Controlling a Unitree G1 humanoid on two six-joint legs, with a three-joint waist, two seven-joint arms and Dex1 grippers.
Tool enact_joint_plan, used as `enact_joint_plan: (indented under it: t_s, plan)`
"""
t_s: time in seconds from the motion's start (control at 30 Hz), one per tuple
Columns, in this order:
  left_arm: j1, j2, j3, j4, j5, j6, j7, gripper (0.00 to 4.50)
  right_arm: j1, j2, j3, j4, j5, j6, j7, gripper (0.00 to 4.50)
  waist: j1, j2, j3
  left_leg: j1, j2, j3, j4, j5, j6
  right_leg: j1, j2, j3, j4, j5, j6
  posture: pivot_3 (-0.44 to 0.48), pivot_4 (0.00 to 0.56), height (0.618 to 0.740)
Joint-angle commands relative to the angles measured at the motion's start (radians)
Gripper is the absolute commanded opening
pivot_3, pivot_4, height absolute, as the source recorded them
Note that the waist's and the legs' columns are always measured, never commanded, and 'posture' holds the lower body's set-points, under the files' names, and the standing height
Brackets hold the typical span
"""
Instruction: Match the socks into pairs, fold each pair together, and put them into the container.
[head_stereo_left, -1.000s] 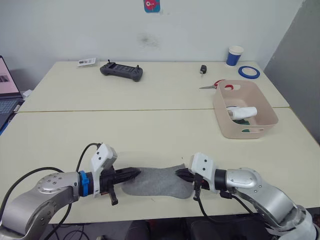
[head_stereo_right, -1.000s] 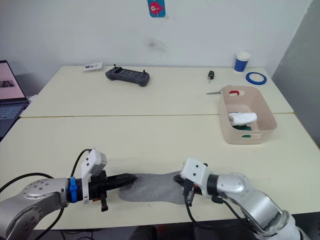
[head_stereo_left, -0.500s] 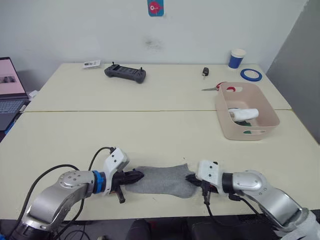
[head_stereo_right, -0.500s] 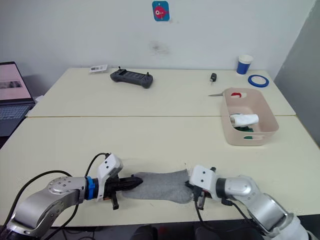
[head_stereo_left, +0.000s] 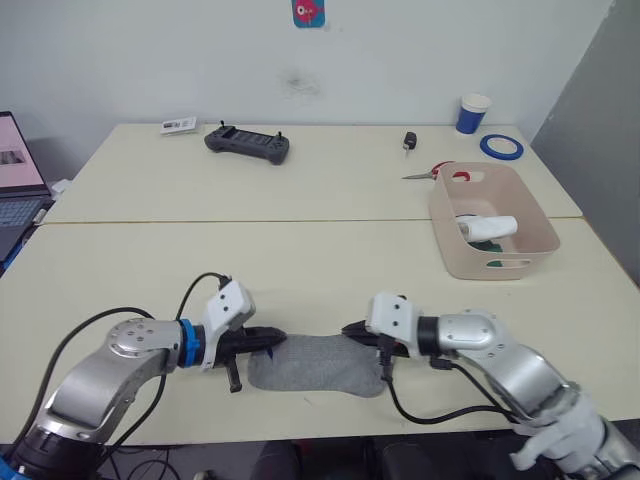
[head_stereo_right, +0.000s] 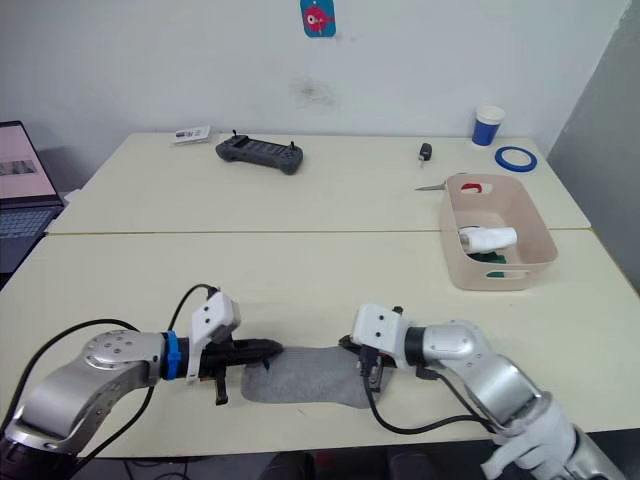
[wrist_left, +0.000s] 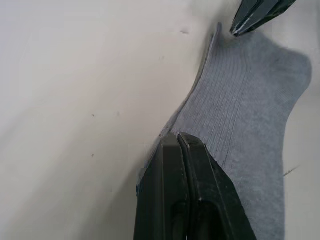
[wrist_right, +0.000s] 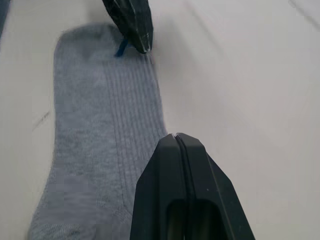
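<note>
Grey sock (head_stereo_left: 315, 364) flat on table; L gripper (head_stereo_left: 271, 340), R gripper (head_stereo_left: 352, 330) both pinched closed at sock's ends.

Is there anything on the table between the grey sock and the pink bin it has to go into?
Nothing visible. The grey sock lies at the table's near edge, the bin sits far right, and bare tabletop lies between them.

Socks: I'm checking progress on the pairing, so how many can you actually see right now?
3 visible: a grey sock flat on the near table between both grippers, a white sock and a dark green sock in the container. More may be hidden beneath.
</note>
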Motion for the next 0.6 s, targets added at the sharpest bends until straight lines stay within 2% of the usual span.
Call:
enact_joint_plan:
  t_s: [0.03,0.2,0.33,0.47,0.6]
  plan:
    - [-0.022,-0.026,-0.039,0.024,0.047,-0.026,0.0,0.0,-0.013,0.024,0.034,0.041,-0.055,-0.015,-0.008,0.03,0.001,0.0,0.0,0.0,0.0,0.0,0.0,0.0,0.0,0.0,0.0,0.0,0.0,0.0,0.0,0.0,0.15,0.74]
    - [-0.018,-0.03,-0.077,0.093,0.139,-0.086,0.006,0.0,0.023,-0.045,0.015,0.066,-0.103,-0.032,0.017,0.03,0.003,0.0,-0.001,0.001,0.0,-0.001,0.0,0.0,0.0,0.001,0.0,-0.001,0.001,0.0,0.0,0.0,0.15,0.74]
    - [-0.016,-0.036,-0.061,0.118,0.147,-0.116,0.002,0.0,0.047,-0.083,-0.057,0.066,-0.081,-0.098,0.032,0.03,0.002,0.001,-0.001,0.003,0.0,0.0,0.002,0.0,0.0,0.003,0.0,0.0,0.001,0.002,0.001,0.0,0.15,0.74]
    - [-0.043,-0.057,0.039,0.058,0.037,-0.151,-0.036,0.0,0.067,-0.048,-0.161,-0.057,0.063,-0.102,0.073,0.03,0.001,0.001,0.0,0.002,0.0,0.0,0.005,0.0,0.0,0.003,0.0,0.0,0.003,0.005,0.001,0.0,0.15,0.74]
    - [-0.045,-0.016,0.089,-0.051,-0.047,-0.103,-0.095,0.0,0.1,-0.07,-0.141,-0.134,0.094,-0.067,0.117,0.03,0.0,0.001,0.001,0.001,0.001,-0.001,0.007,0.0,0.0,0.001,0.0,0.0,0.005,0.005,0.001,0.0,0.15,0.74]
